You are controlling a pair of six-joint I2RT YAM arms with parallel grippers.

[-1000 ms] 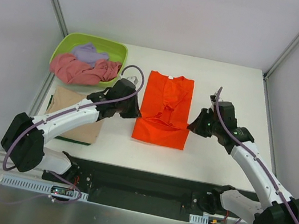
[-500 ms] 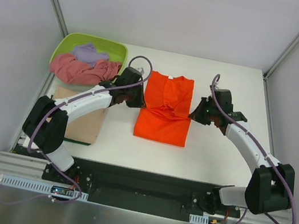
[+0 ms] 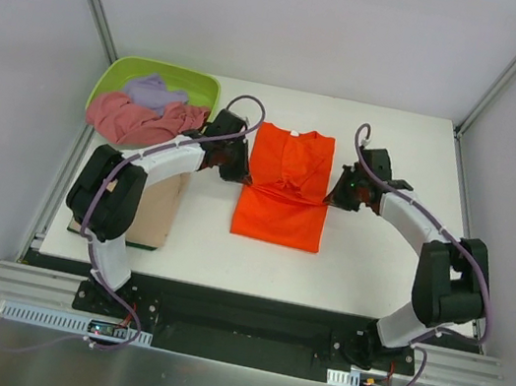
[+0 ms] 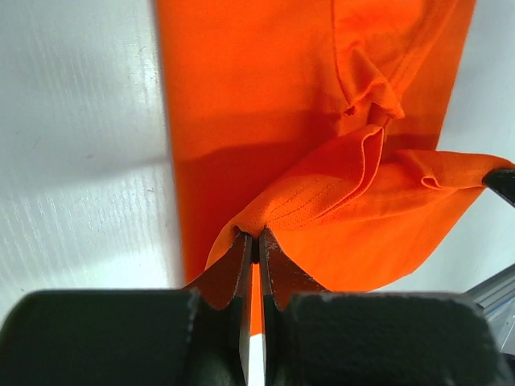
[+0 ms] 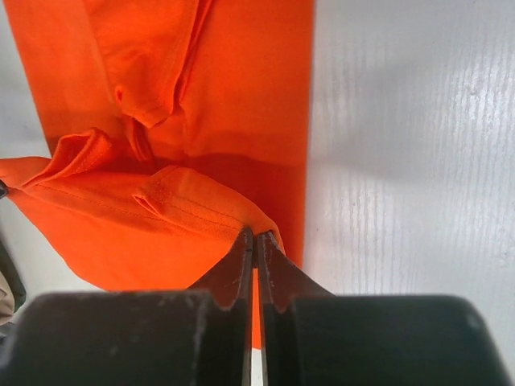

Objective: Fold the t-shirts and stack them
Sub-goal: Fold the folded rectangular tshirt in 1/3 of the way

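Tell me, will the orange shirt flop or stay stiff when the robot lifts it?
Probably floppy: the orange shirt sags and wrinkles between the left gripper and right gripper. Likely light too, since thin pinches on its hem hold it.

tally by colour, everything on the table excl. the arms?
orange t-shirt: 1
tan t-shirt: 1
dark green t-shirt: 1
pink t-shirt: 1
lavender t-shirt: 1
lime-green tub: 1
Total: 6
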